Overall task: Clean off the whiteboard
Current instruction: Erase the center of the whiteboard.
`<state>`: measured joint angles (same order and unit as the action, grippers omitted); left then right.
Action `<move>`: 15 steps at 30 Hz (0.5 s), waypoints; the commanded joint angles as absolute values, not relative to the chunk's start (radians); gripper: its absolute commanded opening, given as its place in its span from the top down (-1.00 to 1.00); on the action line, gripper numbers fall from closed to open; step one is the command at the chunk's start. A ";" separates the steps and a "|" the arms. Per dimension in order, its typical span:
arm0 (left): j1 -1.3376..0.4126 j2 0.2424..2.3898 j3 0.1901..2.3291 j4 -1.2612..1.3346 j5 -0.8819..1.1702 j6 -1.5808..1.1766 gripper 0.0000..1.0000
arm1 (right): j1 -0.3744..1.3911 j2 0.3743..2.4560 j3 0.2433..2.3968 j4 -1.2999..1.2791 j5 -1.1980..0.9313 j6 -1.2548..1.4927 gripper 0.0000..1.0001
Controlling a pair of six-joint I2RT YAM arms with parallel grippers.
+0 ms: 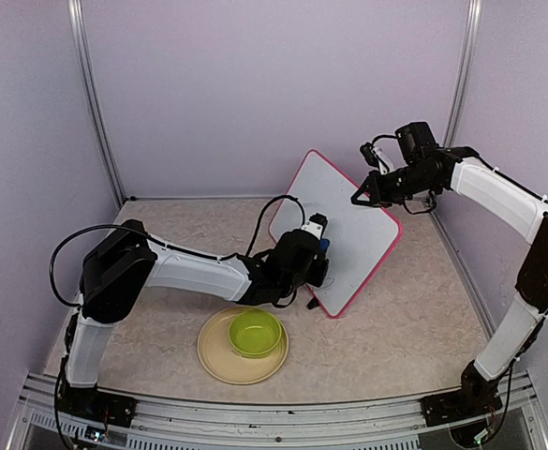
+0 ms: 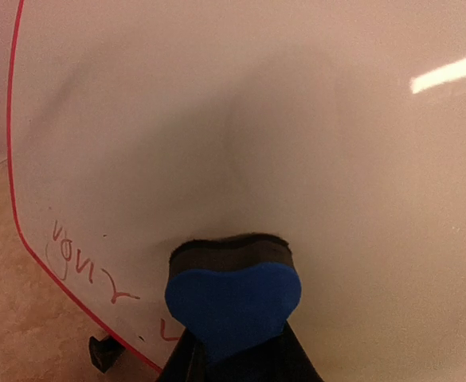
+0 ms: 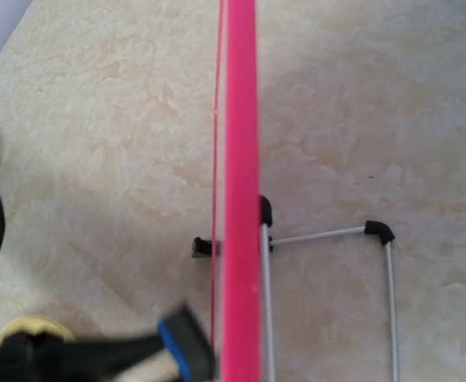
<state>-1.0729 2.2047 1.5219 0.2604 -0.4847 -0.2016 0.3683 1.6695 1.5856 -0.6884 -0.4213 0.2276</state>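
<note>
We see the board (image 1: 358,246) standing right of the table's middle. It leans back on its wire stand (image 3: 328,235), its face towards the left arm. The left claw (image 1: 317,230) is clenched on a blue eraser (image 2: 233,298), whose dark felt side lies flat against the white face. The right claw (image 1: 360,197) is closed at the board's upper edge. Its own camera looks straight down the pink frame (image 3: 239,159), so we judge that it pinches the frame to steady the board, though its fingers do not show there.

What matters for the next stroke is where the writing (image 2: 81,267) lies from the eraser. In the left wrist view it sits to the left and slightly above, in the board's lower corner near a black foot (image 2: 97,350). A few more strokes run just beside the eraser's lower left. The face above and to the right looks clean. We judge that the eraser must slide sideways along the bottom edge towards that corner while pressed flat. The left arm is the one placed to do it.
</note>
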 commanded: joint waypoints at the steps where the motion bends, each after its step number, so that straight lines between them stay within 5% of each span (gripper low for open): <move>1: -1.017 2.283 1.530 0.201 -0.504 -0.200 0.98 | 0.410 1.687 1.557 -0.800 -0.388 0.110 1.00; 15: -1.071 2.236 1.472 0.299 -0.395 -0.159 0.98 | 0.409 1.707 1.577 -0.810 -0.384 0.107 1.00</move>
<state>-1.0153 2.2379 1.5040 0.2684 -0.5228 -0.1955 0.3691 1.6707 1.5906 -0.7048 -0.4118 0.2451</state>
